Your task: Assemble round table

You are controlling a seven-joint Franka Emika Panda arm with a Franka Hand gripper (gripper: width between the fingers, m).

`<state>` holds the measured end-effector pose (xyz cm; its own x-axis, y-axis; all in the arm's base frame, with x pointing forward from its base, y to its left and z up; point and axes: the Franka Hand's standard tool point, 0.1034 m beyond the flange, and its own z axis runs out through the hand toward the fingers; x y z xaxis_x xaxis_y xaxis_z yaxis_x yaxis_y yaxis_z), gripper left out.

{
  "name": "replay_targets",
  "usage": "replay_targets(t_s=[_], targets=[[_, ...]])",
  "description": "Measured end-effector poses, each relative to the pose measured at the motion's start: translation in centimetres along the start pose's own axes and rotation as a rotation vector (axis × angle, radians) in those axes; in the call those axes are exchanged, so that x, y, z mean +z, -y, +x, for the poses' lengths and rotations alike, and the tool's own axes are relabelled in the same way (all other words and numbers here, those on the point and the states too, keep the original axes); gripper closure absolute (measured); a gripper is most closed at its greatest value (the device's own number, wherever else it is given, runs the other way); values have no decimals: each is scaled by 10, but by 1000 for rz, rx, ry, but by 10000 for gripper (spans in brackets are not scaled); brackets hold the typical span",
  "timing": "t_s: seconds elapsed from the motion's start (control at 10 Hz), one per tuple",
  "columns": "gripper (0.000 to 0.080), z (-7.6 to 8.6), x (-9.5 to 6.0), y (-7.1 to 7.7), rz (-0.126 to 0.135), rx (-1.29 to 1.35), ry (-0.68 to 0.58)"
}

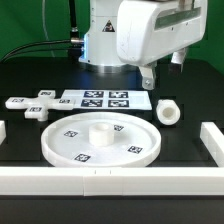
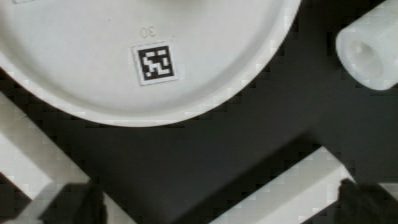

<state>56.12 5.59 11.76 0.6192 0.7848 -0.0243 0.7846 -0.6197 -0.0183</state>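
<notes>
Robot lab, tagged marker board [image 1: 103, 99], black bench [image 1: 25, 127]

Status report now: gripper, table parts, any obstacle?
Gripper open, empty, raised. Disc, leg, foot lie apart, unjoined. No obstacle seen.

Open table [image 1: 176, 136] gap between disc [image 1: 60, 136] and leg [image 1: 168, 112]; white border blocks [image 1: 213, 142] at the edges.

Round disc [image 2: 89, 60]: white, rimmed, 4 square tags [image 2: 157, 62] on top. Leg [image 2: 374, 55]: white, near disc rim, not touching, partly out of view.
</notes>
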Motion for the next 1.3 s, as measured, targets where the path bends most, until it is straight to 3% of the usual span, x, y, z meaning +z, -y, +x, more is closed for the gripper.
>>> replay_targets(t_s=[0.5,0.7,0.9,1.1,1.3], targets=[[150,-3,3,-2,-4,-34,-4],[150,-45,31,-14,-3,-120,-10],[150,-68,53,-29,3,-153,-15],[150,-85,70,-37,22,-149,-8],[150,-89,81,-40,35,-143,-5]])
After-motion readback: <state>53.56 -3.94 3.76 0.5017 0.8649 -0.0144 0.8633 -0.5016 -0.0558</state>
